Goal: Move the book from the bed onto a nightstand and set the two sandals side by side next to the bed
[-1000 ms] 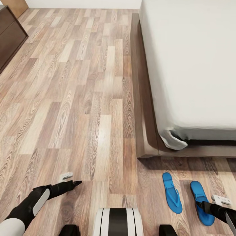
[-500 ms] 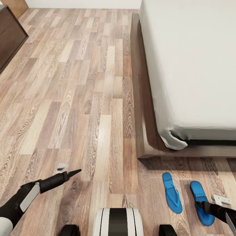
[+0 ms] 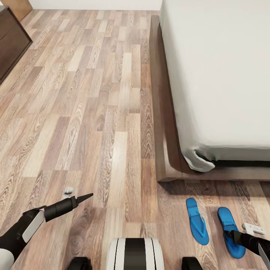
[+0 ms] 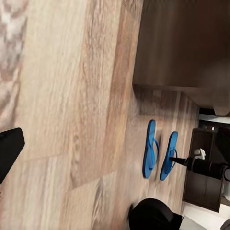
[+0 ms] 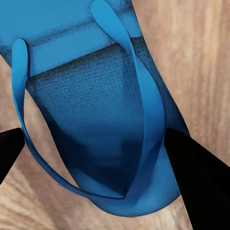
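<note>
While the left gripper (image 3: 87, 196) is held low over the plank floor (image 3: 93, 112) (whether parted or closed cannot be told), the right gripper (image 5: 96, 143) is closed on the strap of the outer sandal (image 3: 229, 231). The other sandal (image 3: 197, 221) lies just beside it, near the bed (image 3: 165, 150) corner.
</note>
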{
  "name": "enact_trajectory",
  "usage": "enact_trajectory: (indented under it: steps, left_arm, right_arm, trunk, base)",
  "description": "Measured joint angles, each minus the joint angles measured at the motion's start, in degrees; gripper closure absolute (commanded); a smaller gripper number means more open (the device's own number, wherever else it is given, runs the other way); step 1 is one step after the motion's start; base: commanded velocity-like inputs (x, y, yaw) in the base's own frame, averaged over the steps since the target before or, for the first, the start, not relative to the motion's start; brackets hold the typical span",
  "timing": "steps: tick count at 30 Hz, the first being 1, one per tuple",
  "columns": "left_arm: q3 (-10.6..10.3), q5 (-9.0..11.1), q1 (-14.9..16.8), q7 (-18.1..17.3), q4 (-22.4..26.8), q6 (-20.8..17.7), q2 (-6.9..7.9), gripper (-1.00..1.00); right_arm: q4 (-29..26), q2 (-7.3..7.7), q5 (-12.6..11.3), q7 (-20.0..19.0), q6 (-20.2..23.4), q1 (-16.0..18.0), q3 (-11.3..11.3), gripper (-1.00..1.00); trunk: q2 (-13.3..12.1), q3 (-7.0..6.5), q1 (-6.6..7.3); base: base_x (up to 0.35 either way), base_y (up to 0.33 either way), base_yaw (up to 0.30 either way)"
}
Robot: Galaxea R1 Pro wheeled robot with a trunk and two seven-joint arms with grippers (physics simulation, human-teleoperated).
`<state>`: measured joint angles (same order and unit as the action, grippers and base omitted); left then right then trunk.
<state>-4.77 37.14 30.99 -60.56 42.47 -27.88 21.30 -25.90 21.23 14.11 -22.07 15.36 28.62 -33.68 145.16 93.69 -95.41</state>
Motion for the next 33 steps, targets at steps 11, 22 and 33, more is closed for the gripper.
enact_trajectory:
  steps: [11, 22, 33]
  left_arm:
    - [0.0, 0.0, 0.0, 0.0, 0.0, 0.0, 0.0, -1.0]
    - [-0.1, 0.0, 0.0, 0.3, -0.1, 0.2, -0.09, -1.0]
    - [-0.1, -0.1, 0.0, 0.5, -0.1, 0.2, -0.18, -1.0]
  right_arm:
    - [0.0, 0.0, 0.0, 0.0, 0.0, 0.0, 0.1, 1.0]
    - [0.0, 0.0, 0.0, 0.0, 0.0, 0.0, -0.1, 1.0]
    - [0.0, 0.0, 0.0, 0.0, 0.0, 0.0, -0.1, 1.0]
  trunk:
    - [0.0, 0.0, -0.01]
    - [0.0, 0.0, -0.01]
    - [0.0, 0.0, -0.01]
  base:
    - [0.067, 0.099, 0.0]
    - [0.003, 0.135, 0.0]
    - [0.148, 0.001, 0.0]
